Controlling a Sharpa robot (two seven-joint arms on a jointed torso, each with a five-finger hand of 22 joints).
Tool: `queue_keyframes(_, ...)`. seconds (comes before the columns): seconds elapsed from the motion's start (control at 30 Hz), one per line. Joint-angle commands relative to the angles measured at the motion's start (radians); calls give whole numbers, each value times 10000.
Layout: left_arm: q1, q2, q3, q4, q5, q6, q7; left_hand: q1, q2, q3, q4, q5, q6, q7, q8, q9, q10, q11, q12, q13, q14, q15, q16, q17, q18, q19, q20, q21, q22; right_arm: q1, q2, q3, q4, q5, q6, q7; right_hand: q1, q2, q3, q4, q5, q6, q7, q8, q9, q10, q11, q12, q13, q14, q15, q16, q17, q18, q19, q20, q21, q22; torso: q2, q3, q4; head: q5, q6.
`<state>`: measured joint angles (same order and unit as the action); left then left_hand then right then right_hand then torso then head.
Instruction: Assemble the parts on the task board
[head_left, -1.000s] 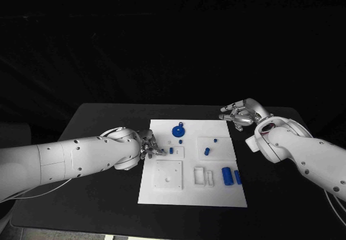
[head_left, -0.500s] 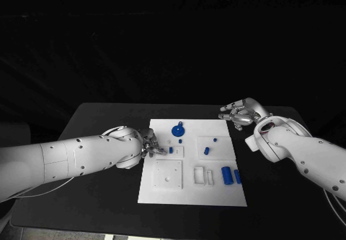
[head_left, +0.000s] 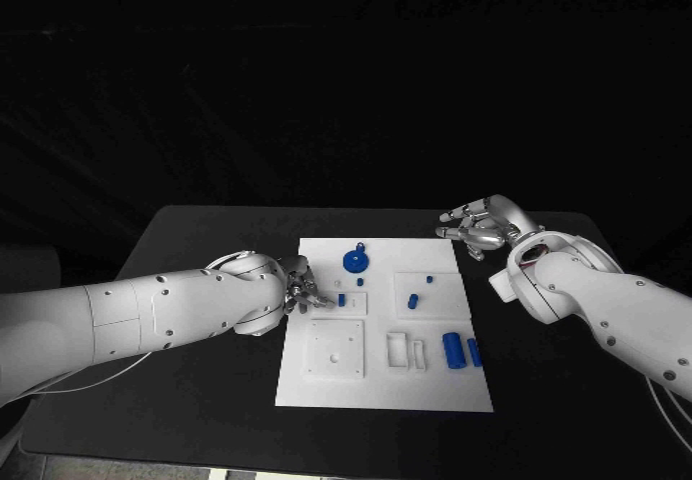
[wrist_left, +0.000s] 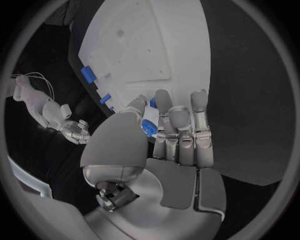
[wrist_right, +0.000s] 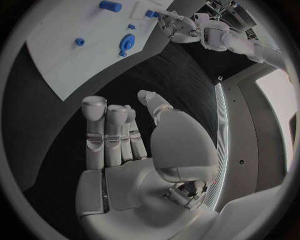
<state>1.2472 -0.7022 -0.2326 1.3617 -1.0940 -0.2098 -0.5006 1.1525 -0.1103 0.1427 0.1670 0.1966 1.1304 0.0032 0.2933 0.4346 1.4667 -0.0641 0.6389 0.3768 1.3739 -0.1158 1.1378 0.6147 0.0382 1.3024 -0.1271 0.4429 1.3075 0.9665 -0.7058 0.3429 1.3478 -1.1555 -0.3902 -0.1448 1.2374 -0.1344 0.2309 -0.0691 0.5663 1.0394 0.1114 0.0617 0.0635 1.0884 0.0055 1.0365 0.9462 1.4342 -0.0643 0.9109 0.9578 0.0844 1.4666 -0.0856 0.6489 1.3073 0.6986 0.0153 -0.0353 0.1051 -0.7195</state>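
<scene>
The white task board (head_left: 325, 395) lies mid-table. It carries a blue wheel (head_left: 356, 263), small blue pegs (head_left: 342, 298) (head_left: 413, 300) and two blue cylinders (head_left: 462, 351). My left hand (head_left: 300, 290) sits low at the board's left edge, fingertips close to the nearest peg. In the left wrist view a blue piece (wrist_left: 148, 128) shows in the gap between that hand's (wrist_left: 169, 135) thumb and fingers; whether it is held is unclear. My right hand (head_left: 483, 226) hovers off the board's back right corner, fingers loosely spread, holding nothing (wrist_right: 122, 137).
White blocks (head_left: 336, 350) (head_left: 405, 351) stand on the board's front half. Black table (head_left: 202, 250) surrounds the board, and the right wrist view shows a stretch of it between the right hand and the board (wrist_right: 69, 50).
My left hand has crept very slightly along the board's left edge. The right hand and the parts on the board have stayed put.
</scene>
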Motion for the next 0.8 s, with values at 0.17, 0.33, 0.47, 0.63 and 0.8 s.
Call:
queue_keyframes(0.17,-13,81,6,-87,78,364,-8,-47,196,-30,-43,34,-12,5,-43,-31,359,-50,38,18,19,-15,52,-6,30,-70,25,66,179,-5,-4,2,16,-26,22,51,-103,9,-16,-2,37,-68,30,0,-13,-59,12,-36,-13,-49,-20,-58,-10,120,276,12,-48,798,-5,-7,6,-20,-16)
queue_keyframes(0.33,-15,141,5,-153,101,456,-16,16,783,-272,-682,118,-38,-18,-57,-53,359,-65,38,24,20,-19,60,-6,24,-78,22,87,179,-5,-7,2,16,-26,29,51,-103,9,-16,-2,37,-68,30,0,-13,-59,12,-36,-13,-49,-20,-58,-10,120,276,12,-48,798,-2,-9,7,-28,-18)
queue_keyframes(0.47,-19,180,5,-183,165,468,5,79,1244,-500,-1311,180,-58,-32,-103,-112,355,-69,23,22,18,-20,57,-12,27,-91,23,101,178,-5,-8,2,15,-26,36,51,-103,9,-16,-2,37,-68,30,0,-13,-59,12,-36,-13,-49,-20,-58,-10,120,276,12,-48,798,-5,-10,8,-30,-20)
queue_keyframes(0.63,-27,210,4,-205,306,413,58,290,1539,-405,-1745,265,-166,-17,-141,-143,353,-53,15,25,9,-17,52,-17,34,-99,26,97,176,-5,-13,2,12,-26,46,46,-103,9,-16,-2,37,-68,30,0,-13,-59,12,-36,-13,-49,-20,-58,-10,120,276,12,-48,798,-7,-4,9,-29,-12)
queue_keyframes(0.8,-29,218,5,-209,463,359,110,422,1793,-242,-2157,349,-232,-11,-128,-139,352,-54,11,26,7,-18,57,-19,39,-100,28,111,181,-5,-17,2,7,-26,60,43,-103,9,-16,-2,37,-68,30,0,-13,-59,12,-36,-13,-49,-20,-58,-10,120,276,12,-48,798,-8,-4,4,-27,-13)
